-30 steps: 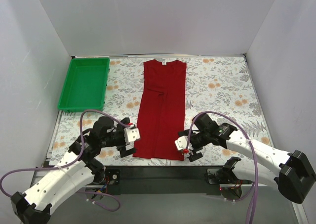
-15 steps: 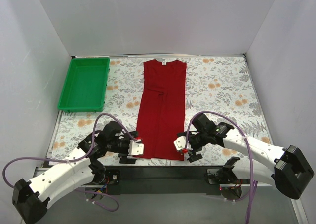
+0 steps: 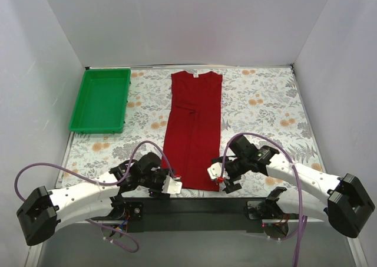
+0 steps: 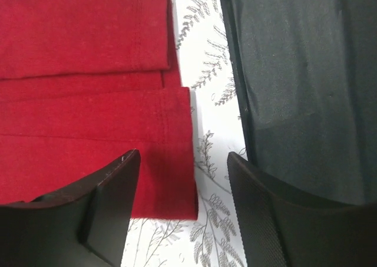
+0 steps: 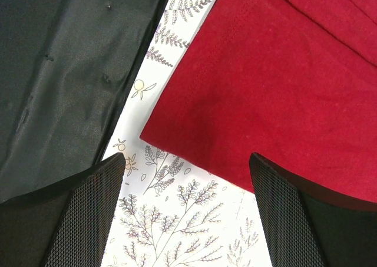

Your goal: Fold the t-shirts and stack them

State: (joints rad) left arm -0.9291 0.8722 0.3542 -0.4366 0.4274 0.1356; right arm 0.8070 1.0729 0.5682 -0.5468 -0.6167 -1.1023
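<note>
Since the earlier frames, the left gripper has been carried from beside the left edge of the t-shirt down to its near left corner, and its jaws have been drawn closer together. The right gripper has barely shifted over the last half second. The t-shirt and the green tray lie as they did before.

No writing can be read. A pale patch at the collar is too small to make out.

The dark red t-shirt is laid in the middle of the flower-patterned table, folded lengthwise into a long strip, with the collar toward the far edge and the hem just short of the near edge. The green tray is set at the far left corner of the table, well apart from the t-shirt.

In the left wrist view, the left gripper is seen released, its jaws standing apart on either side of the hem corner of the t-shirt, beside the black strip along the near edge. No cloth is seen pinched.

In the right wrist view, the right gripper is likewise spread wide and grasps nothing. It hangs over the near right corner of the t-shirt, with the black strip alongside.
</note>
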